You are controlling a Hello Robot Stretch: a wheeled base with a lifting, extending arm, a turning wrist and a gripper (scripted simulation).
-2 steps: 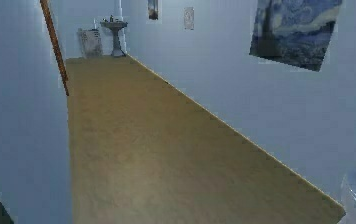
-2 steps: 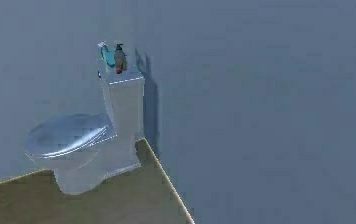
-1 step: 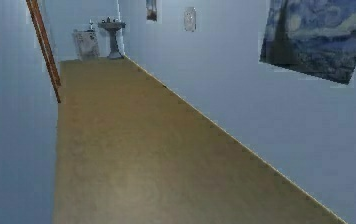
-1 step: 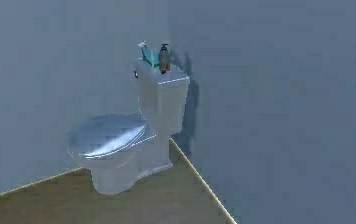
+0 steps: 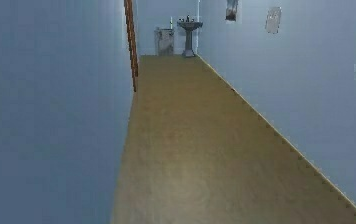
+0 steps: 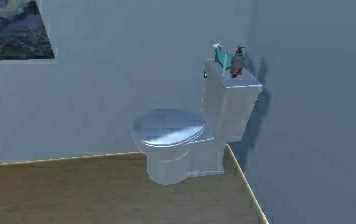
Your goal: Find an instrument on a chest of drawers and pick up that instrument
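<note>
The job is only at the looking part: ahead is a long hall [image 5: 206, 140] with a sink [image 5: 189, 28] at its end, beside is a toilet [image 6: 181, 135], and I cannot tell where the instrument is or how the hand is.

The robot's base pointed straight along a narrow brown wooden floor [image 5: 216, 150], and its arm-reaching side was turned squarely toward a pale blue-grey painted wall [image 6: 126, 80].

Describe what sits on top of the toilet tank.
On the tank stand two small things: a teal one and a dark bottle-like one. The lid is down, hiding the bowl's inside.
</note>
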